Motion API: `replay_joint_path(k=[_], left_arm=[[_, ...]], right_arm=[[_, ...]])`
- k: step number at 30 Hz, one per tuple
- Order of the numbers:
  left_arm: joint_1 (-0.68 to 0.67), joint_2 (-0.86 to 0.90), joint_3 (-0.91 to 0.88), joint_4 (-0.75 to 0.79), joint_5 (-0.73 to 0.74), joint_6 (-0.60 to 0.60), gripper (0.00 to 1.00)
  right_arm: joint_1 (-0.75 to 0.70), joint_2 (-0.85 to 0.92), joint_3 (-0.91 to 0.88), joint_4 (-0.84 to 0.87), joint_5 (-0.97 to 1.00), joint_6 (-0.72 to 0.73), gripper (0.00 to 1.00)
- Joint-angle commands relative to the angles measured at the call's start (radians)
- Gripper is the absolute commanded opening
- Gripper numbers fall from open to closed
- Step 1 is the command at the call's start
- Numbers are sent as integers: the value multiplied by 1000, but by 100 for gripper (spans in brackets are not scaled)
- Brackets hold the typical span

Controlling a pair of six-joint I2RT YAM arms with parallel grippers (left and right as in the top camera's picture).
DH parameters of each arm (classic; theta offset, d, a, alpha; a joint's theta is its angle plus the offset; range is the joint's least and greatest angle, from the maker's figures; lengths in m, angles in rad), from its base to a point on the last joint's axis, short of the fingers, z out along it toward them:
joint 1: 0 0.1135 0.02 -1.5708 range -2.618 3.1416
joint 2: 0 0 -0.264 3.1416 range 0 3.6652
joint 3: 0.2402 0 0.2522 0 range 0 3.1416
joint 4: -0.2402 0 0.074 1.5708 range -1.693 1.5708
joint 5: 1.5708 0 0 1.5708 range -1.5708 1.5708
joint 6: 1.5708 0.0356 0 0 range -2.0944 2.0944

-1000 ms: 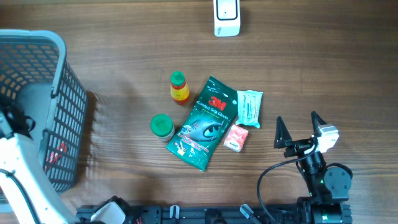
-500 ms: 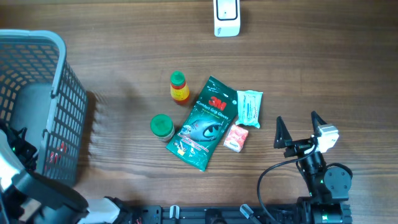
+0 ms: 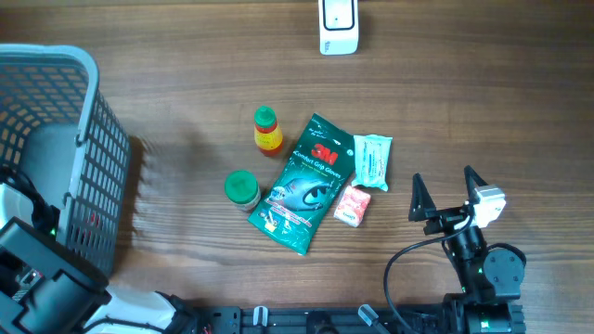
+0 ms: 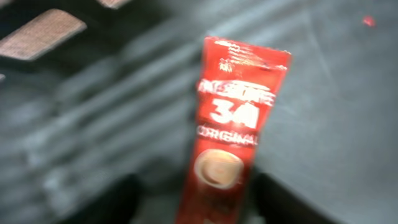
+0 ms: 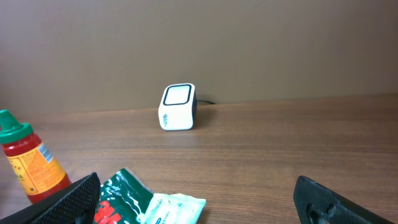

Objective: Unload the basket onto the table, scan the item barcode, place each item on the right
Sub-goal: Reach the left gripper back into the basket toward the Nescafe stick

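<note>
Wide brown desk, and nothing is sitting in front of the scanner right now. Over on the left edge, the big grey basket, with the left arm reaching down into it. The right arm is parked at the near right, its jaws spread fully wide and holding nothing, pointing across the desk towards the goods.

Middle of the desk, five items in a cluster: the green pouch, biggest of the lot. Left of it are a red bottle with a green cap and a green-lidded jar. On its right are a white-and-green packet and a small pink packet. The white scanner stands well apart from them at the far edge.

Smallest piece, and the one in play: a red sachet lying flat on the basket floor. Its lower end runs between the left jaws, but the wrist view is blurred, so I can't tell whether they pinch it or stand clear.

My read: the left jaws are closing on that sachet to pick it up from the basket. The five on the desk each have yet to be picked up, shown to the scanner and dropped in the basket, so most of the job is ahead.
</note>
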Motion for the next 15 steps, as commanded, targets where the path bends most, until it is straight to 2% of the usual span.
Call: replay_joint_path(k=[1,2,5,7,9,11,15], left_arm=[[5,80,-110,-5,51,-2,17],[5,80,-110,-8,51,-2,4],[5,77,-90,-1,52,8,4],[5,62,-22,-1,70,116,4],[5,23,122,-2,200,322,4],[5,-26,245,-2,356,444,4],[5,-164,418,8,610,470,4]], right_arm=[[2,-6,-1,6,6,13,100],[2,-6,-1,6,6,13,100],[2,-6,-1,6,6,13,100],[2,-6,-1,6,6,14,100],[2,-6,-1,6,6,13,100],[2,-6,-1,6,6,13,100],[2,-6,-1,6,6,13,100]])
